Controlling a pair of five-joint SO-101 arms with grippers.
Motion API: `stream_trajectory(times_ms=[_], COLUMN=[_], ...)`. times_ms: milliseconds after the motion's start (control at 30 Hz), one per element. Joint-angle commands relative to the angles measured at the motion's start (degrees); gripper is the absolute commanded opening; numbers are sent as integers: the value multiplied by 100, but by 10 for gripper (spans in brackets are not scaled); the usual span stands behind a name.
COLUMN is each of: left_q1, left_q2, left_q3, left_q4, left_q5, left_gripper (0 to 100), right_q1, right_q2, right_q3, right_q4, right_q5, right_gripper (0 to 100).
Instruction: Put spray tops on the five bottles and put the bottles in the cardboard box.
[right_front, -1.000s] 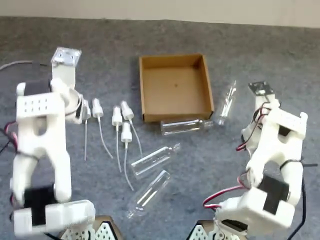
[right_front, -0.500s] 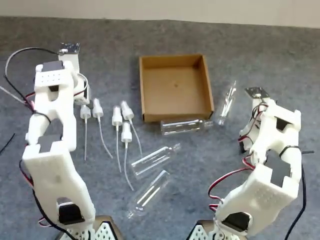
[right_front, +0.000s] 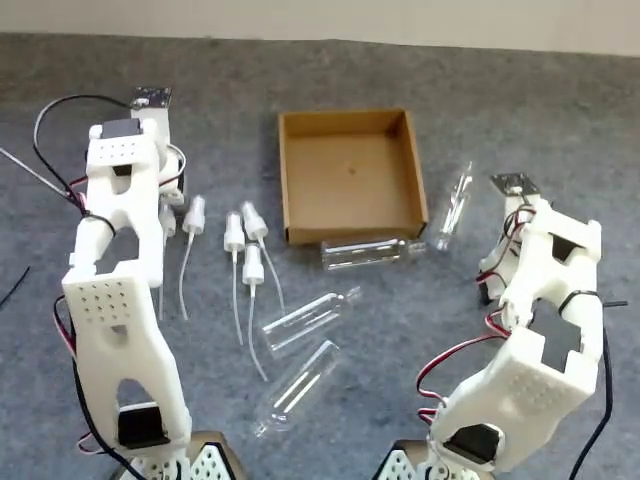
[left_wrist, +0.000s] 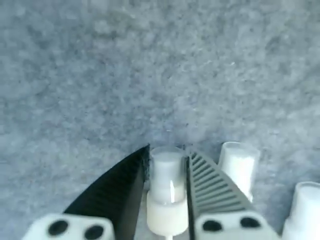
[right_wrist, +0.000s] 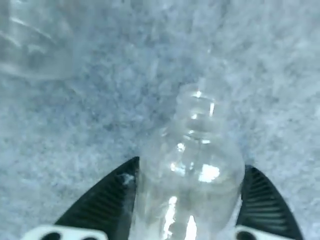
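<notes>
Clear bottles (right_front: 370, 252) five, white spray tops (right_front: 233, 232) five

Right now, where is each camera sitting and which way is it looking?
High view: fixed above the table, looking down on cardboard box, bottles, spray tops; left arm and right arm show.
Left wrist view: on the left wrist, facing the table; left gripper pinches a spray top.
Right wrist view: on the right wrist, facing the table; right gripper clasps a bottle.
Shared: high and left wrist views both show the neighbouring spray top.
</notes>
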Motion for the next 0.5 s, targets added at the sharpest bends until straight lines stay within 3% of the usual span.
stream_trajectory(times_ms=[0,333,467], left_q1=[-31,-31,48], left_q2=[-479,-1657,-1991], left_q3=[-602,-1402,-1429], left_q4=[448,1653,1864], left_q5=[53,0,-141], left_gripper=[18,20,20], right_q1=[136,163,136], right_q2=[31,-31,-233], right_q3=[-242,-514,-725], right_q4=[-224,127,374], right_q5=[-9,-9,-35], right_gripper=[267,269,321])
